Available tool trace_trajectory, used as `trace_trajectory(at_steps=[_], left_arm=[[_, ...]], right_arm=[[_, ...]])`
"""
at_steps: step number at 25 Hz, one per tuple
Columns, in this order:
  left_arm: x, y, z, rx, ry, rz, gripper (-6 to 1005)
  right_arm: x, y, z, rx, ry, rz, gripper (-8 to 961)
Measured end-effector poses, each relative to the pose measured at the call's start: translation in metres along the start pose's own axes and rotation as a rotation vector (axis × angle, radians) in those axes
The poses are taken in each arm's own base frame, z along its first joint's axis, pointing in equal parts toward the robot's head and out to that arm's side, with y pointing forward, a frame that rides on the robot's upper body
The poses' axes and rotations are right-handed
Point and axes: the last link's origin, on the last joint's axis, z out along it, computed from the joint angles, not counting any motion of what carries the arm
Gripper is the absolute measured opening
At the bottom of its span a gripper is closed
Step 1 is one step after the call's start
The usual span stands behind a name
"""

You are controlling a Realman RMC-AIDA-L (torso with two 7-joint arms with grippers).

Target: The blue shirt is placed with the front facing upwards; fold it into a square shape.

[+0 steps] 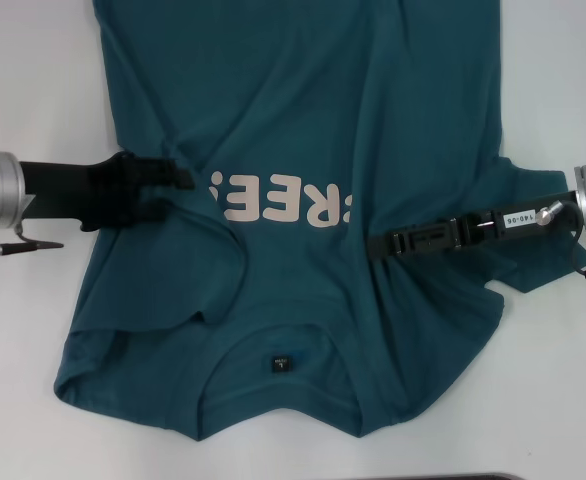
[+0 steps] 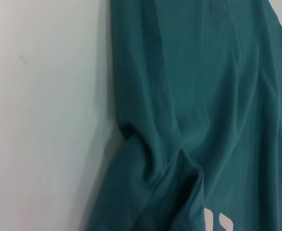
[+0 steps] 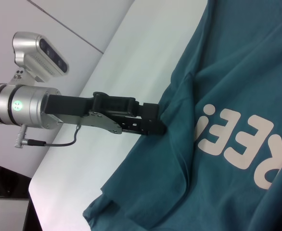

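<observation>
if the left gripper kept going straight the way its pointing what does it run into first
The left gripper points across the blue shirt toward the robot's right and is already pinching a bunched fold at the shirt's left side. Going on, it would likely push that fabric into the pale lettering, though height above the cloth is unclear.

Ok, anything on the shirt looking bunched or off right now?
Yes. The blue shirt is not flat: cloth is bunched into ridges where the left gripper pinches it beside the lettering, and the right gripper lies across more creases.
</observation>
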Motion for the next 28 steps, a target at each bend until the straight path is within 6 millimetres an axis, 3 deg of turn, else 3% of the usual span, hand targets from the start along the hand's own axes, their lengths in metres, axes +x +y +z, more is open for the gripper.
trace_trajectory(at_steps=[8,16,23,28], left_arm=[[0.003,0.020,0.014,-0.035,-0.021,0.052,691],[-0.004,0.068,0.012,-0.316,-0.067,0.157,692],[-0.006,0.052,-0.001,-0.312,-0.066,0.135,693],[-0.014,0.034,-0.023,-0.332,-0.080,0.208,692]], right_arm=[[0.001,0.000,-0.001,0.001,-0.001,0.003,746],[0.001,0.000,0.000,-0.002,0.001,0.005,746],[-0.001,0.001,0.001,-0.003,0.002,0.000,746],[-0.004,0.000,-0.003,0.006,-0.013,-0.010,745]])
